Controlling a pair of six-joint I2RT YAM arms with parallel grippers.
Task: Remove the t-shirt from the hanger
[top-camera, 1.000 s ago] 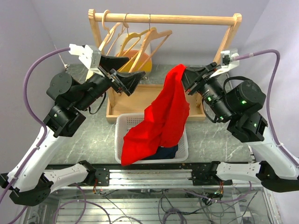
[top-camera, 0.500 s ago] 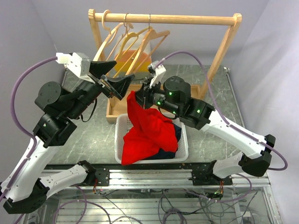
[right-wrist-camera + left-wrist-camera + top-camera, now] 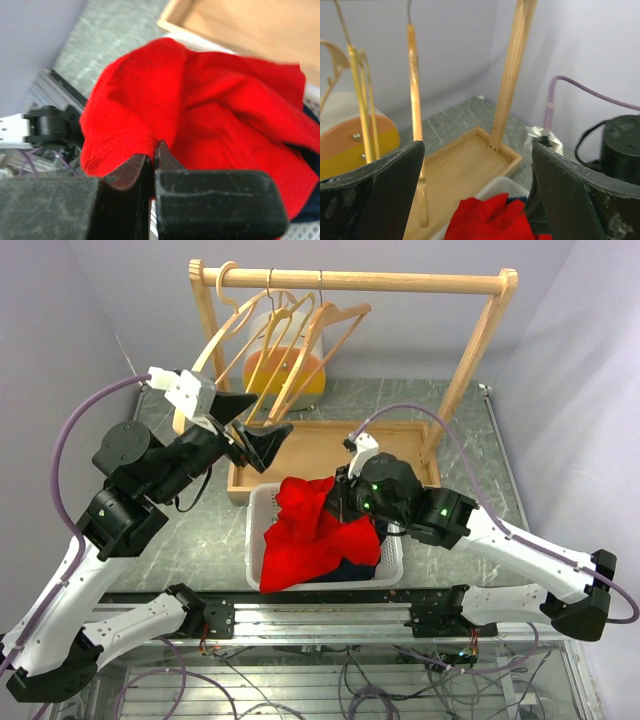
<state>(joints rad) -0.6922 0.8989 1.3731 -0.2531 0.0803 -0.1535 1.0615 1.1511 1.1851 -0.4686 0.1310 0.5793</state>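
The right claw (image 3: 340,502) (image 3: 153,151) is pinched all but closed on a hem fold of the red shirt (image 3: 315,530) (image 3: 215,100). The shirt lies bunched in the white basket (image 3: 256,505), off any hanger and spilling over the basket's near-left rim, with a dark garment (image 3: 358,566) under it. The left claw (image 3: 272,412) (image 3: 477,147) hangs wide open and empty above the wooden tray (image 3: 320,445), just in front of the bare wooden hangers (image 3: 300,335) on the rail (image 3: 370,280). Basket and tray both sit on the grey marbled surface (image 3: 200,540), with the tray behind the basket.
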